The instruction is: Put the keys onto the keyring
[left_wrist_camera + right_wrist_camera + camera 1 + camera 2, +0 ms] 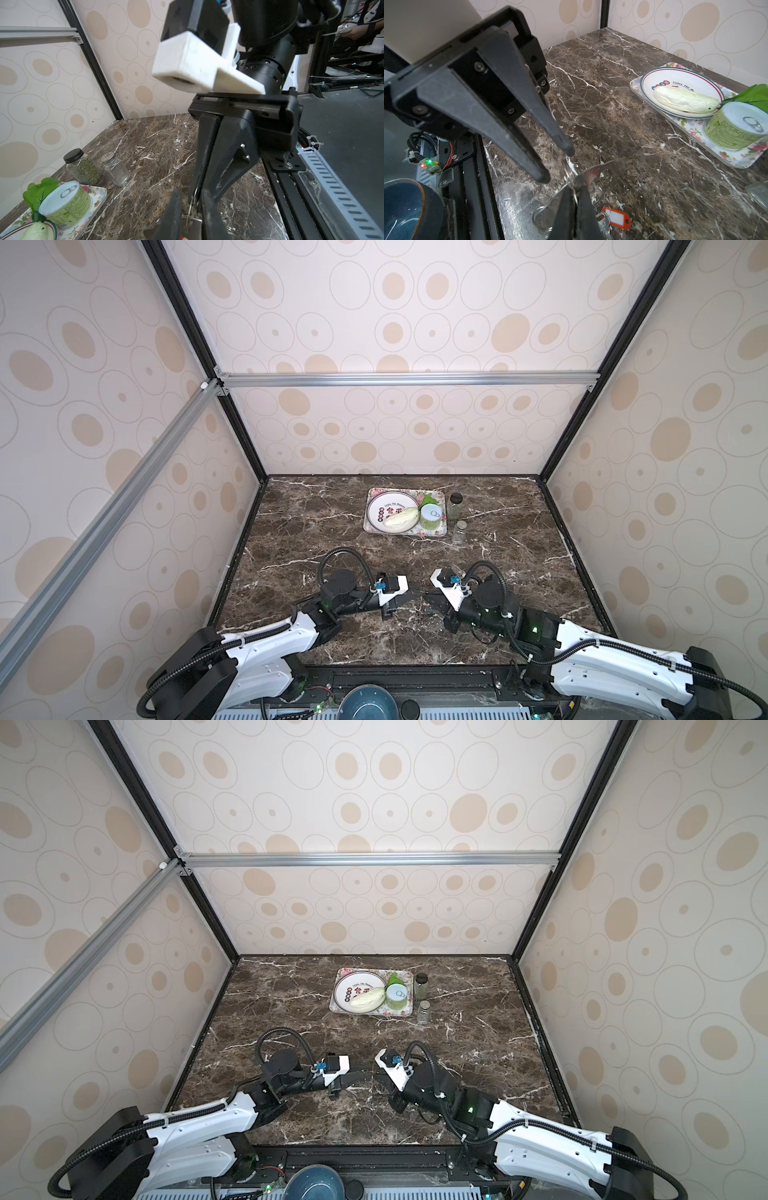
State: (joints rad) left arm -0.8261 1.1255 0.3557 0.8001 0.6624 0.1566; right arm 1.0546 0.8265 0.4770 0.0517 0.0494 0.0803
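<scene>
Probably the keyring (616, 163), thin, stiff, light and slippery, is best pinched at its flat rim, as is done by the tightly closed right gripper (574, 189).

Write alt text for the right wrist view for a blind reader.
The right gripper pinches the grey keyring above a marble table, the left gripper poised beside it. An orange-tagged key hangs below; a floral tray holds a plate, cabbage and can.

Grey keyring (612, 165) tilted; orange-tagged key (616, 217) hanging nearby.
</scene>
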